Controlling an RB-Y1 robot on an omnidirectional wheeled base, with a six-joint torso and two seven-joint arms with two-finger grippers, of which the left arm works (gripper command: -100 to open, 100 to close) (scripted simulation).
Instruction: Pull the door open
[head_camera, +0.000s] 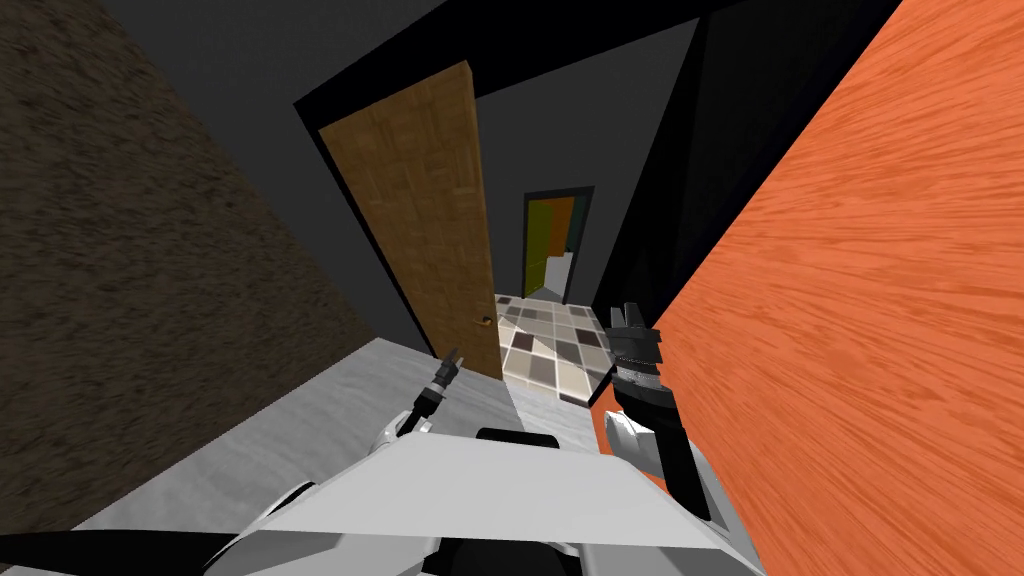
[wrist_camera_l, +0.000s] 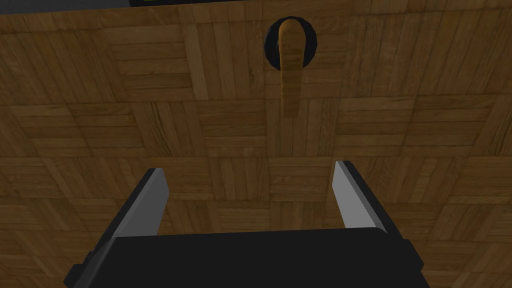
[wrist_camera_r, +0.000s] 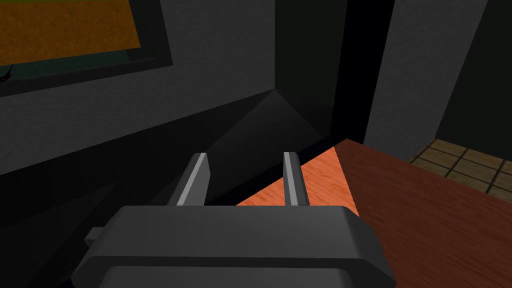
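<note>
Door (head_camera: 420, 200), one handle (wrist_camera_l: 290, 75), left end effector (wrist_camera_l: 248, 167), right end effector (wrist_camera_r: 246, 155), both splayed

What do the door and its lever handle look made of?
Door: looks like wood, matte, with brown parquet-block grain. Lever handle: lighter tan with a faint grain, so probably wood too, though uncertain. Its round backplate: plain black, material unclear.

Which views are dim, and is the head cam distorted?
Head view: rolled and wide, straight lines splay; orange door bright, brown door evenly lit. Left wrist view: dim and flat, yet the handle reads against the door, ahead of the open left claw. Right wrist view: darkest, grey wall near black.
</note>
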